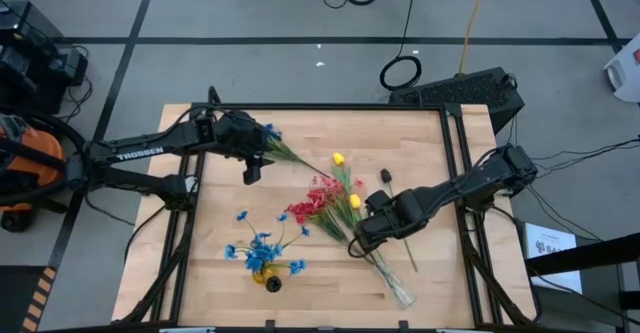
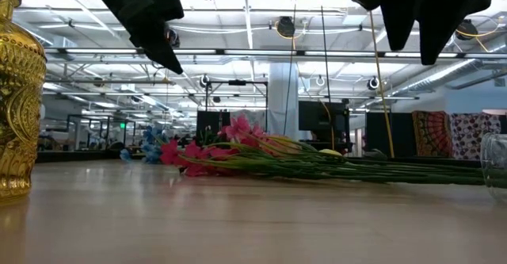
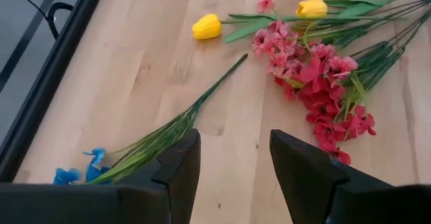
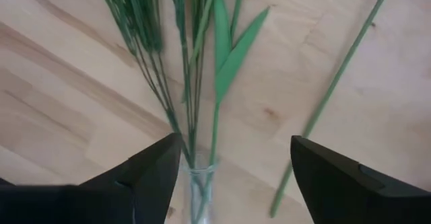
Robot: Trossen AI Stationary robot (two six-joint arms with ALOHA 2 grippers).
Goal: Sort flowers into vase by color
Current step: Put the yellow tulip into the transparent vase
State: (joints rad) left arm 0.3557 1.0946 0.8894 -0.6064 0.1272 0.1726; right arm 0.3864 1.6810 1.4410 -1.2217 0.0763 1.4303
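Open right gripper [image 1: 356,243] above flower stems [image 1: 372,258], bare wood beside

Bare wood lies open between the yellow vase [image 1: 267,277] and the flowers [image 1: 325,201]; stems [image 1: 375,255] clutter the middle.

My left gripper [image 3: 232,177] hangs well above the table, fingers partly open; my right gripper [image 4: 236,177] hangs above it too, fingers apart, nothing between them.
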